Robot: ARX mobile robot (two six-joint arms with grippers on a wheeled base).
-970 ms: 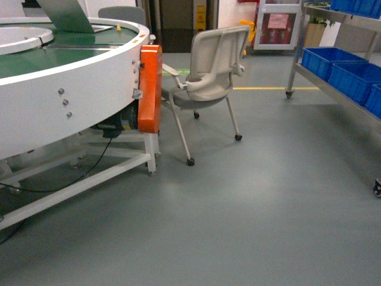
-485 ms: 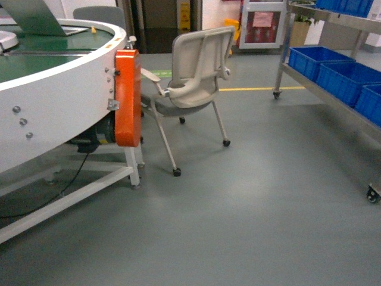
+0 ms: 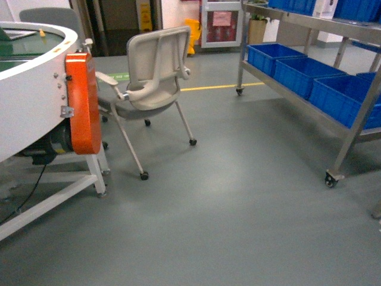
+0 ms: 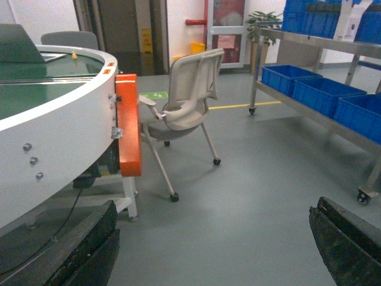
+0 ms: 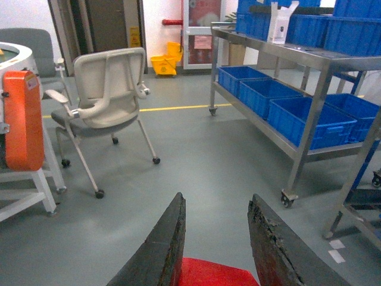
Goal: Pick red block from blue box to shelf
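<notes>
The right gripper point(image 5: 214, 262) is clamped on the small red plastic block point(image 5: 211, 275); the left gripper point(image 4: 208, 250) hangs spread and empty. Pickup is judged complete. Placement remains: the stainless-steel wheeled shelf point(image 3: 309, 101) stands well apart across the floor, beyond reach.

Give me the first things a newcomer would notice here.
The orange guard panel on the white round conveyor table at head-view left, with the grey chair beside it. At right, the steel shelf holds blue crates. The right gripper clamps the red block.
</notes>
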